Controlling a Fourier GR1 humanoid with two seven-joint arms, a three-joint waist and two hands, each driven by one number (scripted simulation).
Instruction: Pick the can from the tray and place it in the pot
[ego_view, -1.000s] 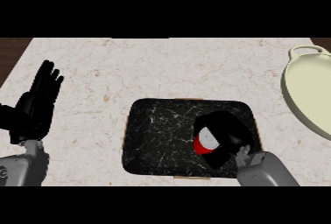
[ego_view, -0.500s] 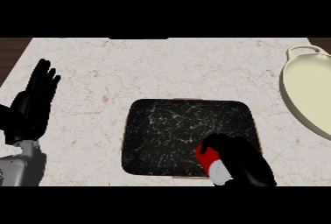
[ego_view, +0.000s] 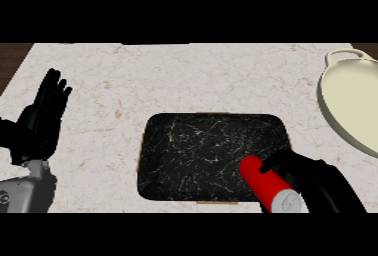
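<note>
Now drawn back toward the tray's (ego_view: 184, 150) near right corner: right hand (ego_view: 314, 175) curled round the red can (ego_view: 267, 186), tilted. Probably light, rigid, slick; best gripped mid-body. Left hand (ego_view: 40, 120) resting, fingers straight, left of tray.
</note>
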